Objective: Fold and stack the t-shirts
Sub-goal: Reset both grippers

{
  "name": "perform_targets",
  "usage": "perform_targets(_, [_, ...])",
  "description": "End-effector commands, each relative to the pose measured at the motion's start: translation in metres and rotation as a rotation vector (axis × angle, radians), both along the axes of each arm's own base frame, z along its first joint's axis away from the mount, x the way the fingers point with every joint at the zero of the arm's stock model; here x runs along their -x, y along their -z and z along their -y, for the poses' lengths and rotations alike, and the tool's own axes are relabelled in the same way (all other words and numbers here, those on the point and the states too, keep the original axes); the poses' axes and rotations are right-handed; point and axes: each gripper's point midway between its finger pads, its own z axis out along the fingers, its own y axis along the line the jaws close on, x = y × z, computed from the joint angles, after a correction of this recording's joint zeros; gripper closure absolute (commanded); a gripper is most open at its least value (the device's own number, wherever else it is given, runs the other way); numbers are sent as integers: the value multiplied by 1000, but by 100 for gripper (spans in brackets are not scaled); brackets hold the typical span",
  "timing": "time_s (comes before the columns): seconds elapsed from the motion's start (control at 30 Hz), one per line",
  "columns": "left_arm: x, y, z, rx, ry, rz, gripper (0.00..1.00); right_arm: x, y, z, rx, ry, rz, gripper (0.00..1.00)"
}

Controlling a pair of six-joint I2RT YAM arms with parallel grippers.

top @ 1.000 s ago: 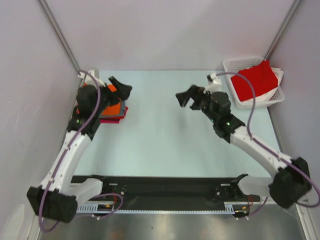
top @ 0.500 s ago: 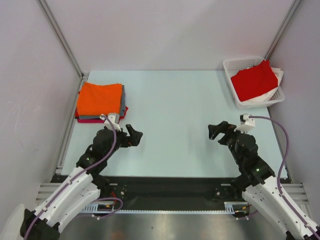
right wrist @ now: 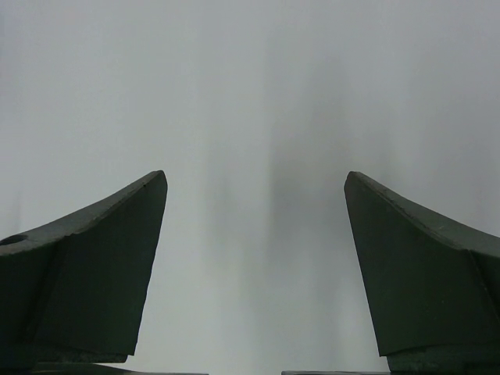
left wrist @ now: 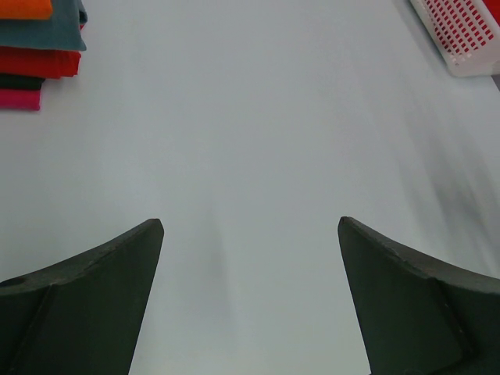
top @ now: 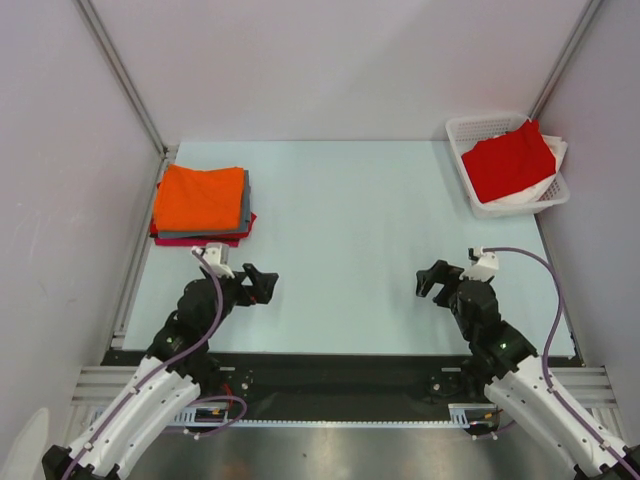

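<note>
Folded soft cloth t-shirt stack (top: pixel 198 200), bright orange on top, lies well beyond the left gripper (top: pixel 265 283); the right gripper (top: pixel 431 277) is farther off. Both are spread wide and empty.

Stacked t-shirts (top: pixel 200 203) at far left of desk (top: pixel 340 220); basket (top: pixel 478 122) at far right, two t-shirts (top: pixel 508 160) inside; left fingers (top: pixel 266 283), right fingers (top: pixel 428 280) at near edge, well apart.

Left gripper (left wrist: pixel 250 223) at 6 o'clock, jaws spread wide, dark fingers (left wrist: pixel 86 297) framing the pale table (left wrist: pixel 250 117). Shirt stack (left wrist: pixel 47 39) at 11 o'clock, cut by the frame edge: orange shirt (left wrist: pixel 23 8) on top, then grey shirt (left wrist: pixel 43 31), red shirt (left wrist: pixel 35 61), a thin dark layer, magenta shirt (left wrist: pixel 19 98) lowest. White basket (left wrist: pixel 461 39) at 1 o'clock, red showing through its lattice.
</note>
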Motion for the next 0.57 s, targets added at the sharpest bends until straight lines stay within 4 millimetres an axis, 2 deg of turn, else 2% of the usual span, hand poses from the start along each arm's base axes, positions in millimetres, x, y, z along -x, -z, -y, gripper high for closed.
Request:
perform_targets(0.0, [-2,-10,0,9,5,60,0,-6,-15,0,-30,24,61,0])
perform_targets(0.17, [-2,-9,-3,8,-14,62,0,-5,-17,-2,-38,11,66,0])
perform_targets(0.53, [-2,-9,6,11,34,70,0,-3,-24,5,-57,60,95,0])
